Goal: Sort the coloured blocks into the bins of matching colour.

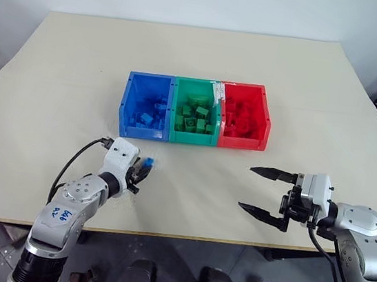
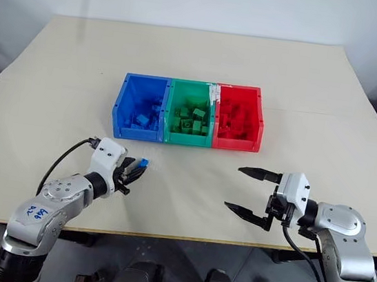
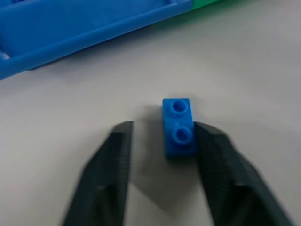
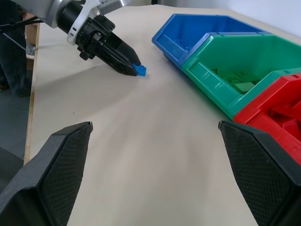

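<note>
While the left claw (image 3: pixel 162 136) sat half-closed around a blue brick (image 3: pixel 179 127) | bins (image 1: pixel 196 111) mid-worktop (image 1: pixel 57 82) | right claw (image 1: pixel 262 191) gaped empty.

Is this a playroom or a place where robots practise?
Probably a robot practice room or lab. A plain table stands by a bare wall, with only three bins of toy bricks in blue, green and red, and the left gripper is at a blue brick.
</note>
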